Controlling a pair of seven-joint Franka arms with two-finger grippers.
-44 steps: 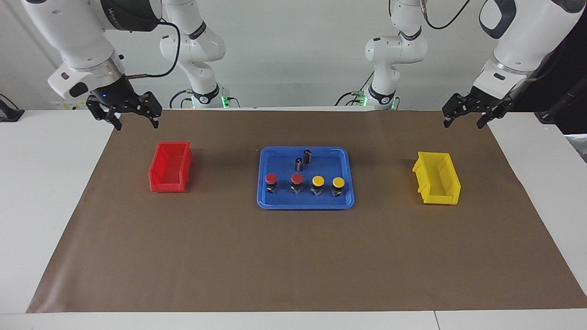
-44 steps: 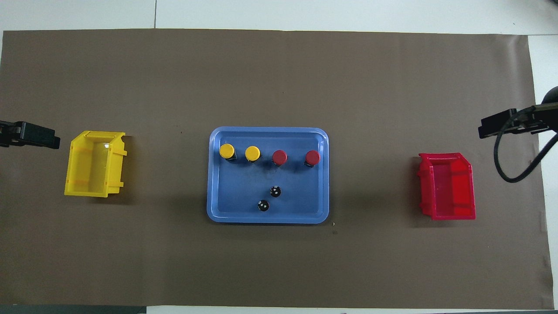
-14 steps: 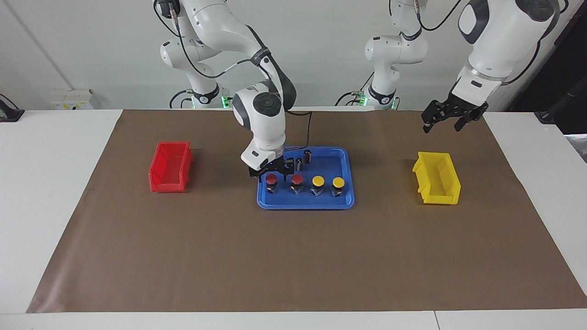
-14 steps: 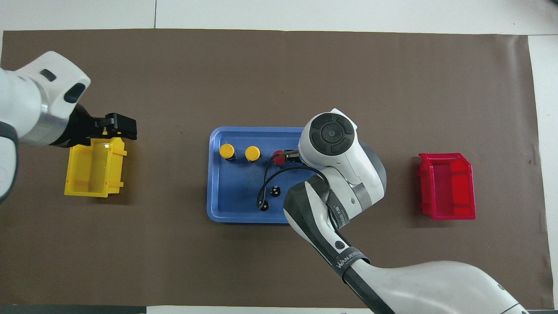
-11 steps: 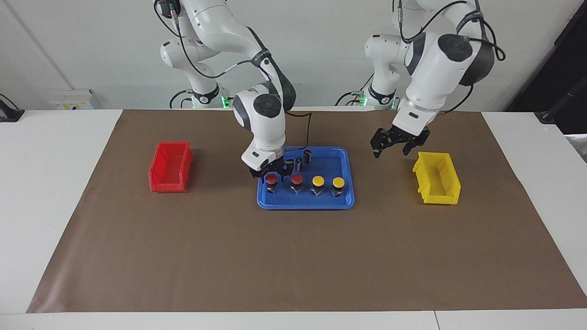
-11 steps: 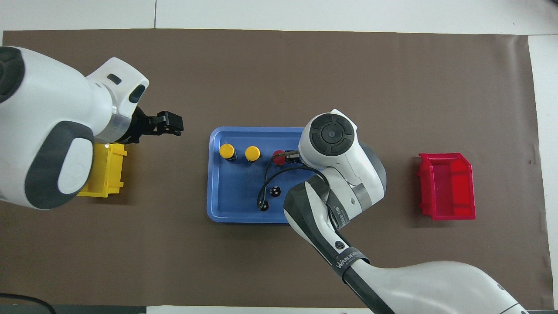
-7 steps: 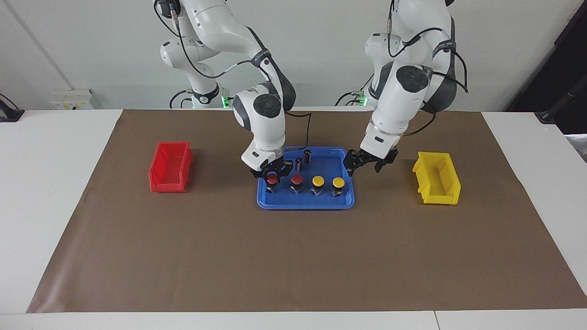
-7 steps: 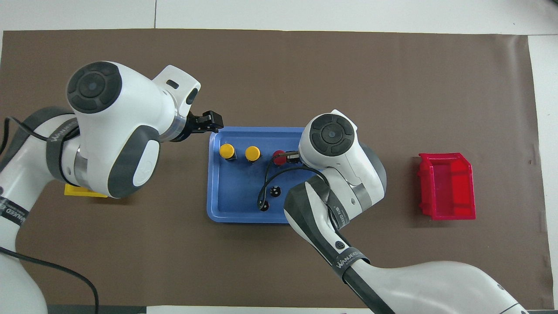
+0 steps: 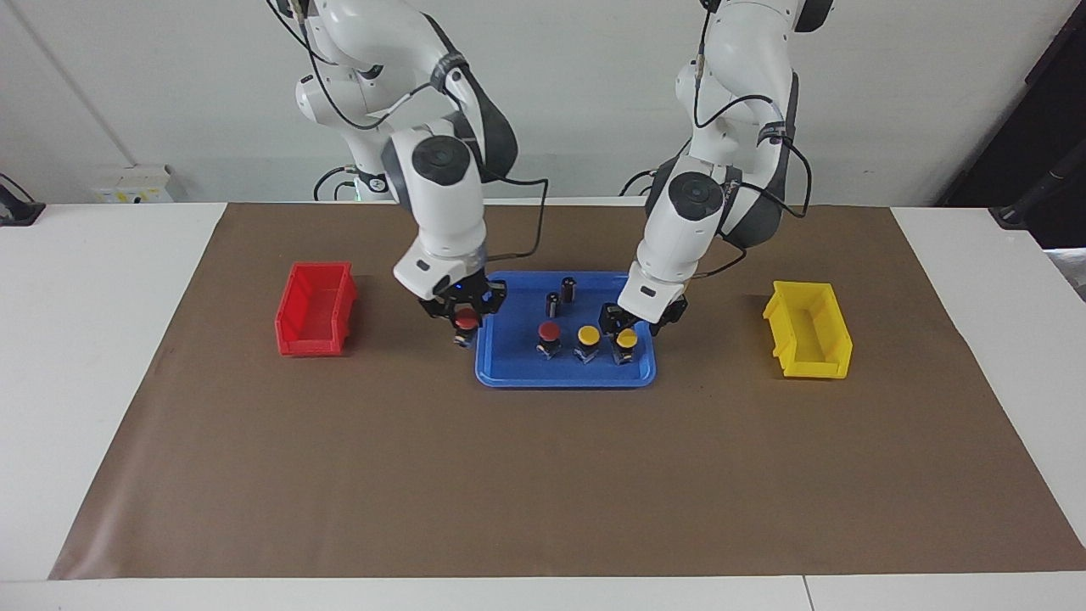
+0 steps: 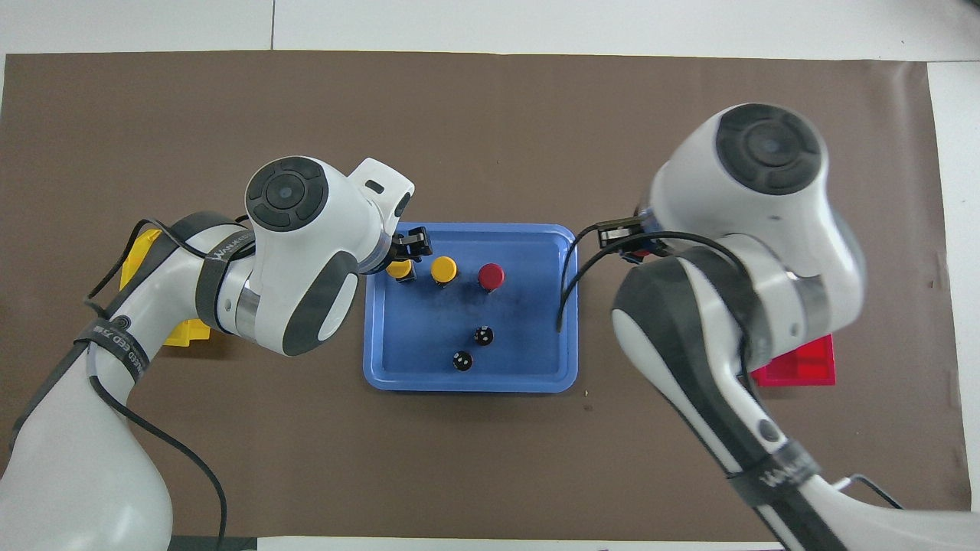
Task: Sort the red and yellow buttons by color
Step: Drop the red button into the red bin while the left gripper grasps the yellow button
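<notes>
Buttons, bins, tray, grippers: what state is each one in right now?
Held red button: lifted, over the tray's edge.
Other red button: upright in tray.
Two yellow buttons: upright in tray.
Blue tray: flat on the table.
Red bin: empty.
Yellow bin: empty.
Right gripper: gripping the held red button.
Left gripper: over one yellow button.

Two dark cylinders (image 9: 562, 295) stand in the blue tray (image 9: 509, 372) on brown paper (image 9: 543, 475) covering the surface.
</notes>
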